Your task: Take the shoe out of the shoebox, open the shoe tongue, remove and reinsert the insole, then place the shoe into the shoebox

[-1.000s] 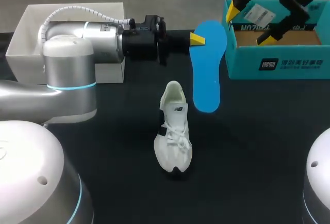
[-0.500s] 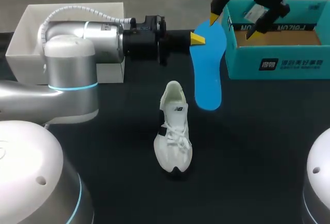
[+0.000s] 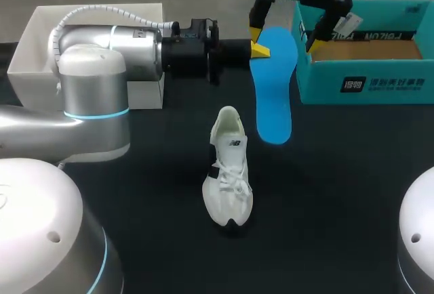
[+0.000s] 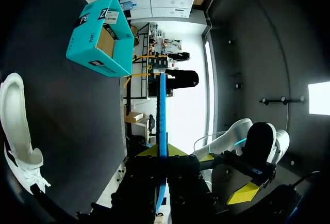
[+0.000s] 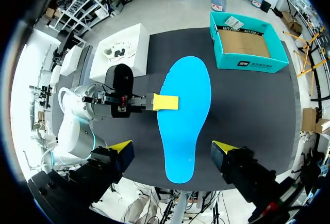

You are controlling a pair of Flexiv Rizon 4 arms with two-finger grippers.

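In L gripper (image 3: pixel 260 51) — blue insole (image 3: pixel 273 94)

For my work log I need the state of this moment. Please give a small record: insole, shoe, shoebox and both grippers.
insole: blue, out of the shoe, held by one edge over the table
left gripper: shut on the insole's edge, near its wide end
right gripper: open above the insole, one finger on each side, not touching
shoe: white, upright on the table, toe toward the robot
shoebox: teal, open, no shoe inside
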